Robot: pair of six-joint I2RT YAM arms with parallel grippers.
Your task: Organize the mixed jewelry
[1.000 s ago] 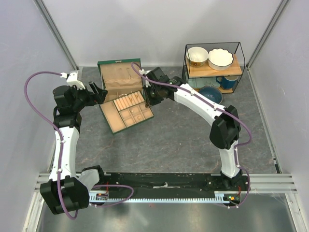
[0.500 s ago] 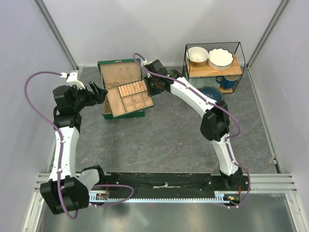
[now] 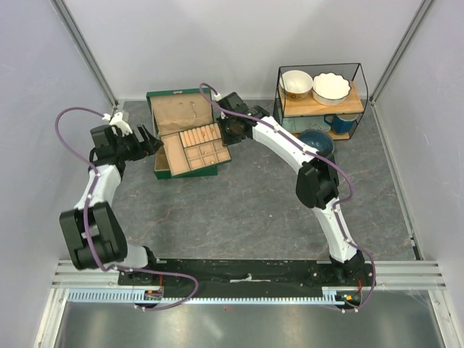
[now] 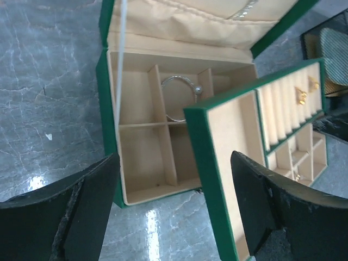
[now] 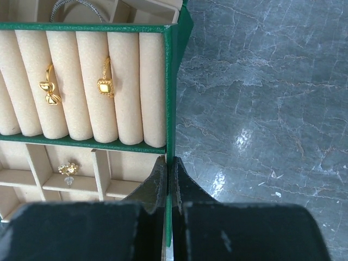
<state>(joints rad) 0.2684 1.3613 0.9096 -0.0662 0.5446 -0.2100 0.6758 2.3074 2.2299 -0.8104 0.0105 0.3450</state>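
Silvery bangle in a far compartment of the green box, two gold rings in the tray's rolls. I have swung the tray back from the near side onto the box, my right tool clamped on its rim. My left tool hangs spread apart, left of the box; seating the tray straight and closing seem left.

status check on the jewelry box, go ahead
Left gripper open, beside the box. Right gripper shut on the tray rim. Bangle in a lower rear compartment, gold rings in the tray's rolls. Tray skewed, covering part of the lower compartments.
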